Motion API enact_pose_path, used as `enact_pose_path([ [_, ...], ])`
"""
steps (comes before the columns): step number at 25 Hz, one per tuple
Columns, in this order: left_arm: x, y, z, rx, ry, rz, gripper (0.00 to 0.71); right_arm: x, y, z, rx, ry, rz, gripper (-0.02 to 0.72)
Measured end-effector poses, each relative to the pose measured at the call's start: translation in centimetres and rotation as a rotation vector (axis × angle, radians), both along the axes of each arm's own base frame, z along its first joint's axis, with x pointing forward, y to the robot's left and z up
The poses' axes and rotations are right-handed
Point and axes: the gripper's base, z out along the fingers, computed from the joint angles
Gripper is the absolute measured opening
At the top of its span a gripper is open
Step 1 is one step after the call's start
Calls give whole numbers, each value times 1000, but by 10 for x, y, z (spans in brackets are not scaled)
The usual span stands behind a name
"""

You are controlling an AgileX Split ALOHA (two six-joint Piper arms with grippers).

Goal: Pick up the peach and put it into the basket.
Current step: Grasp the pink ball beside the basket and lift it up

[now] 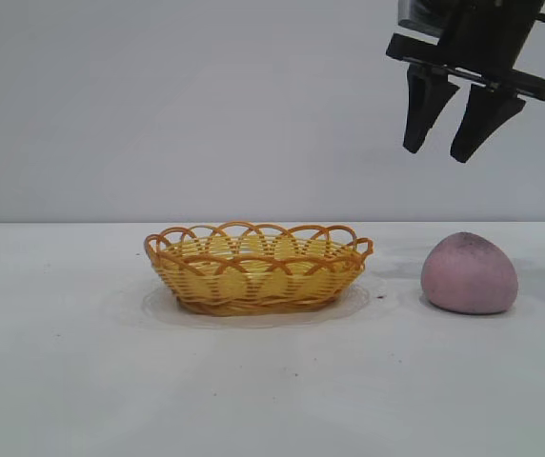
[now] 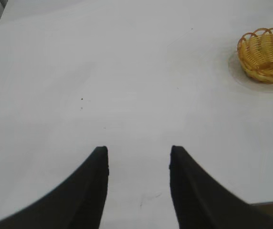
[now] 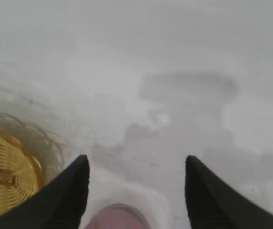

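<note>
The right gripper [image 1: 451, 150] hangs open and empty above the peach [image 1: 470, 273], which lies on the table [image 1: 63, 381] beside the basket [image 1: 258, 268]. It looks light, matte, rounded; grip across its widest middle.

Pink-mauve peach [image 1: 469, 274] (grey-speckled top), yellow-orange basket [image 1: 257, 270].

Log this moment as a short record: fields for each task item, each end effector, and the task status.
peach: on the table, right of the basket, apart from it
basket: mid-table, upright, nothing visible inside
right end effector: open, empty, in the air above the peach
left end effector: open, empty, over bare table, basket far off
status: peach not yet grasped
</note>
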Motion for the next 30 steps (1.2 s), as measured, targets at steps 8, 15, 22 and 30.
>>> enact_pose_path([
  [8,0,0,0,0,0,0,358,0,0,0,0,0,0,370],
  [15,0,0,0,0,0,0,396,-3,-1,-1,-14,26,13,370],
  [22,0,0,0,0,0,0,396,-13,-4,-4,-57,138,61,407],
  [30,0,0,0,0,0,0,396,-21,-5,-3,-68,214,86,407],
])
